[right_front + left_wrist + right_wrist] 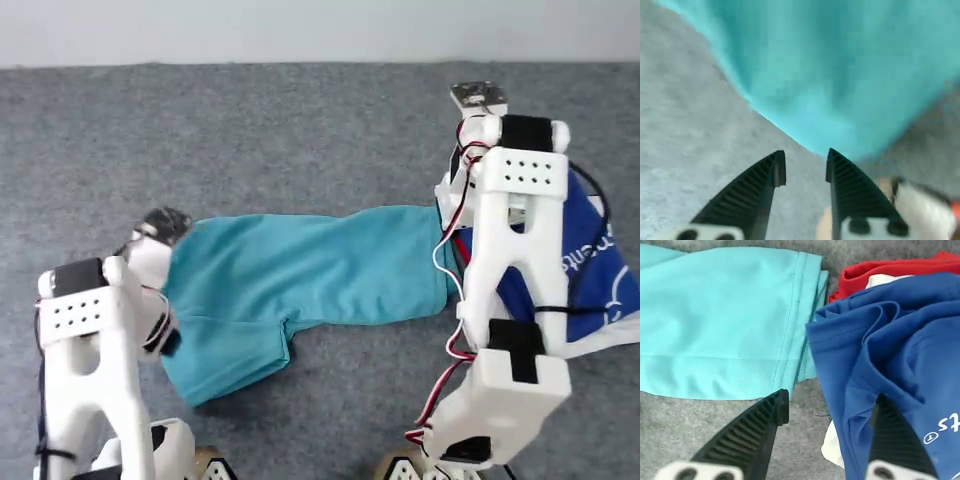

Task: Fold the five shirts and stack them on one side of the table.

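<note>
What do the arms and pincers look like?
Left arm and right arm: white plastic, black motor blocks, rows of small holes. Red, black and white cables run along the right arm. Left pincer and right pincer: black, ribbed, tapered.

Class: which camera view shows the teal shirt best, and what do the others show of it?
The high view: the teal shirt lies there nearly whole, spread out. The left wrist view catches one edge close up; the right wrist view its hemmed end beside the blue shirt.
</note>
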